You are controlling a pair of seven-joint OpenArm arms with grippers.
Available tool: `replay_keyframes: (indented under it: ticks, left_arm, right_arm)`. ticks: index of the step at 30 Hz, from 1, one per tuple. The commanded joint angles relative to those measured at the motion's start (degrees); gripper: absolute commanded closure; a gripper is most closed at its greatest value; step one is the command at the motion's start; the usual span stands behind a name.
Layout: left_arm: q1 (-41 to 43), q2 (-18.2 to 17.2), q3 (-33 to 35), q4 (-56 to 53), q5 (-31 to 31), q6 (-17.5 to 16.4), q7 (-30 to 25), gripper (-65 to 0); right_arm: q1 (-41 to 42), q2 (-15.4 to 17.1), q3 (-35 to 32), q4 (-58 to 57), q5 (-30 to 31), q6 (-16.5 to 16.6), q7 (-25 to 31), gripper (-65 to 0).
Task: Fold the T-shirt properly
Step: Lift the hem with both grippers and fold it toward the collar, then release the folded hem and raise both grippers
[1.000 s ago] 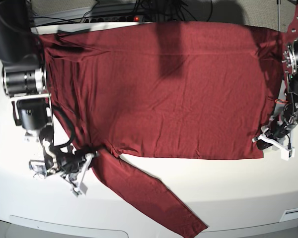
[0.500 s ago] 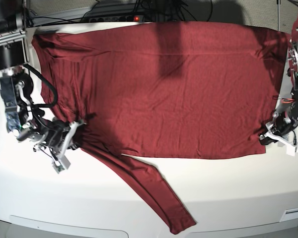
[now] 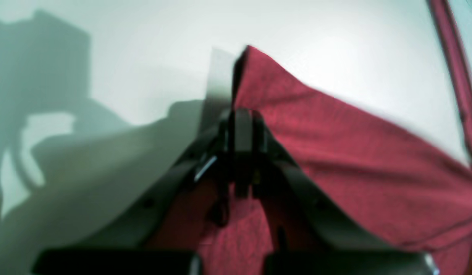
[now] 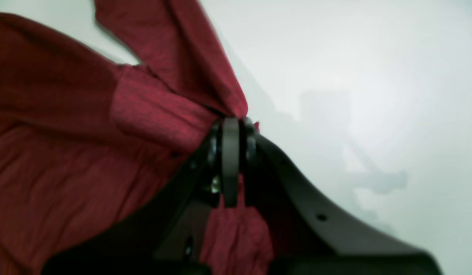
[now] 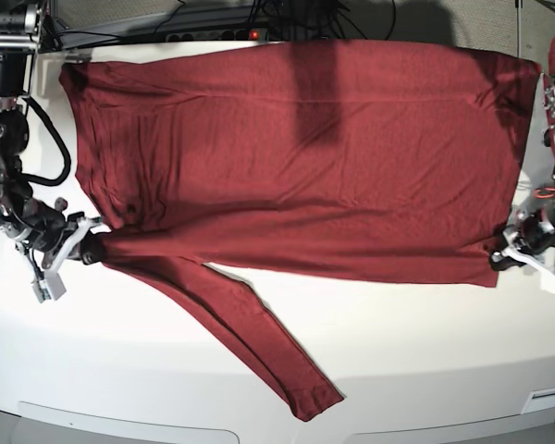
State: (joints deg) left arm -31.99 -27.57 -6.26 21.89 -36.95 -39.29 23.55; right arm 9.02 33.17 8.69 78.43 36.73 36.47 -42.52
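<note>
The T-shirt, dark red with long sleeves, lies stretched flat across the white table. One sleeve trails toward the front edge. My right gripper sits at the base view's left, shut on the shirt near the armpit; its wrist view shows bunched cloth pinched at the right gripper's tips. My left gripper is at the base view's right, shut on the hem corner; the left wrist view shows the left gripper pinching that corner.
Cables and a power strip with a red light run along the table's back edge. The arms' bases stand at both back corners. Bare white tabletop lies in front of the shirt.
Both grippers moved outward, the right one far toward the base view's left. The shirt has been pulled taut and flatter, and the sleeve slid left with it.
</note>
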Motion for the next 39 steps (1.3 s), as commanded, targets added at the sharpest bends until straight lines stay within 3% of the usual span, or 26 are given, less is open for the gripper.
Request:
replay_keyframes:
  ticks: [1,8,11,16,21,25,39]
  left_arm:
    - [-0.1,-1.4,0.0,3.1,-1.9,-0.7,-0.3,0.0]
    - [14.8,-2.0,-0.1,27.0,-5.3,-0.7,1.1,0.0]
    - [20.7,-3.0,-0.8,35.8,-5.3,4.9,0.1,0.0]
    - [28.2,-3.6,-8.4,45.6,-5.4,5.9,0.7,0.0]
    - [33.7,-3.6,-14.8,51.3,-5.3,5.9,4.5,0.0]
    - [37.9,-3.6,-15.6,53.7,-5.3,5.9,5.4,0.0]
    - [47.3,-3.6,-15.6,56.7,-4.4,5.9,5.6,0.0]
  right_arm:
    - [1.3,1.3,0.7,1.0,1.7,0.2,0.7,0.0]
    - [0.9,1.3,0.7,4.3,5.9,0.4,-2.3,0.0]
    - [-2.0,1.3,1.2,8.9,5.7,1.2,-2.5,0.0]
    - [-9.2,0.8,5.3,15.8,5.7,1.1,-2.5,0.0]
    - [-14.1,0.4,12.2,16.8,9.3,1.1,-2.6,0.0]
    - [-17.6,0.5,15.6,16.8,10.7,1.2,-3.0,0.0]
    - [-28.0,-0.5,16.9,16.8,11.7,2.6,-1.6,0.0]
